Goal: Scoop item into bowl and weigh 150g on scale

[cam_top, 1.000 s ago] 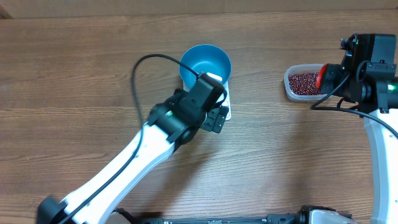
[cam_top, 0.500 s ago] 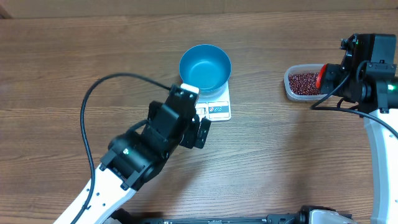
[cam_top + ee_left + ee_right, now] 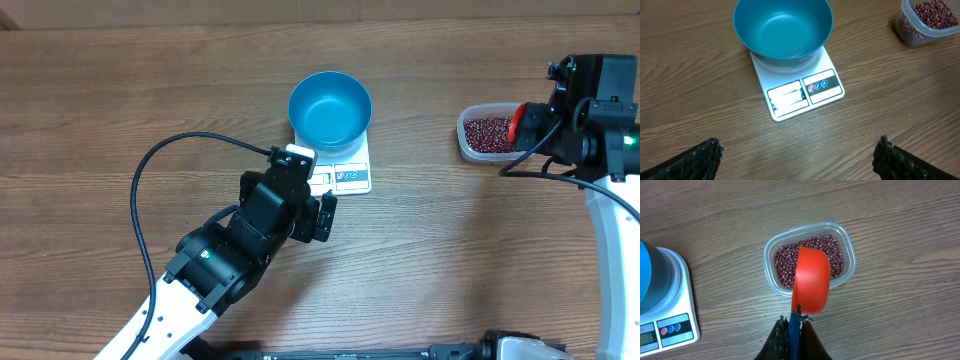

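Two arms: the left gripper [image 3: 796,150], jaws wide and empty, has backed toward 7 o'clock off the scale [image 3: 345,177] and its empty bowl [image 3: 330,108]; at 3 o'clock the right gripper [image 3: 794,330] clamps a scoop [image 3: 811,280] over the beans [image 3: 785,265], scooping likely next.

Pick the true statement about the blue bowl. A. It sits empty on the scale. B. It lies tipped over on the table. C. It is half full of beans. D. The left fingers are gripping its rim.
A: the bowl stands upright on the scale with a bare inside; the beans lie in the clear tub.
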{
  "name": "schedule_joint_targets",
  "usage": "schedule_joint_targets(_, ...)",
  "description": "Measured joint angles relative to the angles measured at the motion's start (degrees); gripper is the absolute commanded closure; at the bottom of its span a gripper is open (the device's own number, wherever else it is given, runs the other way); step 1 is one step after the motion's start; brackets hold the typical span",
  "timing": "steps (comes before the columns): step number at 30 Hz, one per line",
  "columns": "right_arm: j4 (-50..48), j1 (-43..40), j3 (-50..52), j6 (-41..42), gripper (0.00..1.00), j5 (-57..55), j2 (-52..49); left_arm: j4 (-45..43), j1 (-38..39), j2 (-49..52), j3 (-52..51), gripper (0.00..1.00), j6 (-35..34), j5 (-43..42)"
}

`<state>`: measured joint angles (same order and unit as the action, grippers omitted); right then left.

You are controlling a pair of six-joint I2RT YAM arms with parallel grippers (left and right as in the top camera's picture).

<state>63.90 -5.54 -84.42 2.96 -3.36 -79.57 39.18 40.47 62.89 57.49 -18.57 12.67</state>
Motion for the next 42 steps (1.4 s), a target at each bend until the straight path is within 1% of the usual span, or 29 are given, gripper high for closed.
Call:
schedule_joint_targets(9, 0.0, 0.0, 0.0, 0.0, 0.96, 0.0, 0.0, 0.0, 0.0, 0.7, 0.0, 0.00, 0.0, 0.0)
schedule_joint_targets(42, 0.8, 0.0, 0.0, -0.2, 0.96, 0.0, 0.0, 0.0, 0.0, 8.3, 0.0, 0.01, -0.6, 0.0)
